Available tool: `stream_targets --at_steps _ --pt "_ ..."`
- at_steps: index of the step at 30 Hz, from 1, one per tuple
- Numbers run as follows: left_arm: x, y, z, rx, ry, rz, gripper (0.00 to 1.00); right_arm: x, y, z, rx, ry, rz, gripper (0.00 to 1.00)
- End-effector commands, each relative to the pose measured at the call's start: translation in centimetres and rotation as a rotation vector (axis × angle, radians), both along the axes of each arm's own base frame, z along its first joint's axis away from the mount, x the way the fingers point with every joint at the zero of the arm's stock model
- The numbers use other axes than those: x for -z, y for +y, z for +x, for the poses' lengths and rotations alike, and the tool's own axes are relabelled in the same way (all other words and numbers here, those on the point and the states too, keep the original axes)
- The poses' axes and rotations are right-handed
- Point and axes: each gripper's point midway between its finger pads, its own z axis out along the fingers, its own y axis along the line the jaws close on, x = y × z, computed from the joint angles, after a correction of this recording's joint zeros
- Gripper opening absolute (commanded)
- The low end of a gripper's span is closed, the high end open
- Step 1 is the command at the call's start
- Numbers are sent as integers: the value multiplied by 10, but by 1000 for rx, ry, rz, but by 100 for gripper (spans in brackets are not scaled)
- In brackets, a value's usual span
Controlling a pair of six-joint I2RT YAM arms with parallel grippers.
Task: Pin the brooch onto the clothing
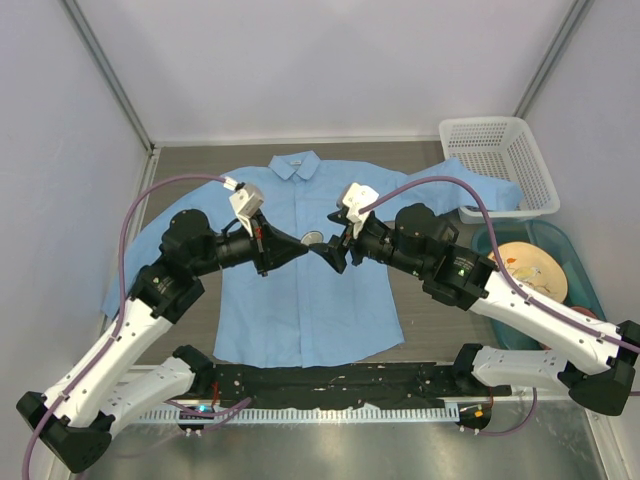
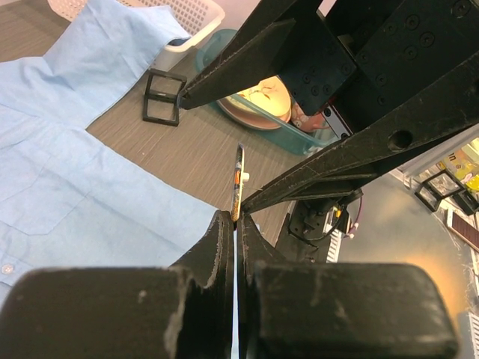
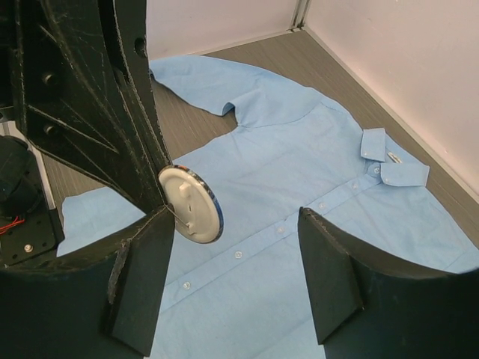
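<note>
Left arm and right arm meet above a light blue shirt spread flat on the surface. Left hand, fingers pressed together, pinches the brooch by its rim, in the air over the shirt's chest; right hand is spread around it. Done well, the next move likely needs the left held steady while the right closes squarely, keeping the pin back free.

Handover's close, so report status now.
Left tool shut on brooch. Right tool open, close by. Both above shirt, brooch between.
</note>
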Motion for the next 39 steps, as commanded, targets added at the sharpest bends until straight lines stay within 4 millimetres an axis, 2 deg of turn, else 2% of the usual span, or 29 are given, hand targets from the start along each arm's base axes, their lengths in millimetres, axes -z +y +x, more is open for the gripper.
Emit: stream_targets --at_steps 1,3,12,14,18,24,29,31,39 --pt "-10 -2 -3 24 -32 -33 0 -31 2 2 10 -46 79 70" --pt "-11 -2 -3 25 -33 -34 0 -30 3 3 12 -45 74 67" --pt "-9 -2 -3 22 -32 -31 0 -31 2 1 4 -45 74 38" --pt "-8 -1 -2 16 -31 -29 0 -29 4 0 -3 -34 73 36" --pt "-8 -1 -2 16 -38 -32 0 -30 4 -6 -26 -19 84 23" --pt "-10 -3 -5 37 -58 -42 0 -28 7 -10 -48 3 87 10" --pt "-10 -2 -7 46 -70 -47 0 -26 6 -11 -55 6 84 7" --pt "-11 -2 -8 51 -75 -49 0 -25 5 -12 -57 6 82 1" --pt "-9 -3 -10 63 -83 -45 0 -26 2 -16 -72 4 87 1"
